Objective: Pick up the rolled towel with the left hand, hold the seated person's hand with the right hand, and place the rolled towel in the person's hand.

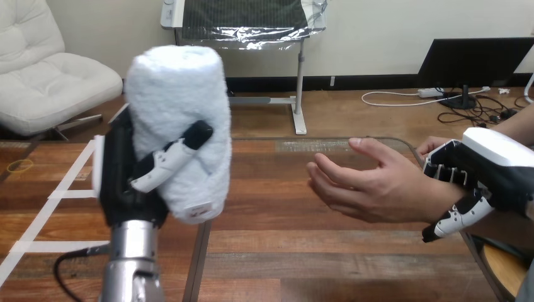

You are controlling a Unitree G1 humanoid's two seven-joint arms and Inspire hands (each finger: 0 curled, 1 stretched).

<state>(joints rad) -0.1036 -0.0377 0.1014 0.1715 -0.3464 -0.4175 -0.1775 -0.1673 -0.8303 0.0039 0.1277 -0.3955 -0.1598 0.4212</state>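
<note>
Grips the rolled towel (pixel 179 113) in the left hand (pixel 123 182), raised over the table (pixel 283 251) between its left edge and its middle, with the silver forearm rising straight up from below. Wraps the thumb (pixel 176 157) across the front of the roll, with the fingers hidden behind it, and so clamps the towel well clear of the surface. Holds the white, fluffy roll upright, its top end far above the hand and its lower end about level with the palm; shows a small tag at that lower end. Closes the right hand (pixel 491 167) round the person's wrist (pixel 434 198) at the table's right edge, with fingers (pixel 444 168) over the top of the wrist and the thumb (pixel 456 217) curled beneath it. Supports the person's hand (pixel 371 182) there above the surface, just inside the right edge: open, palm turned toward the towel, fingers loosely spread and pointing toward the left edge. Leaves a clear gap between roll and open palm, the two apart and not touching. Carries strips of white tape (pixel 63 189) along the table's left edge and a small yellow ring (pixel 20 165) near its far left corner.
</note>
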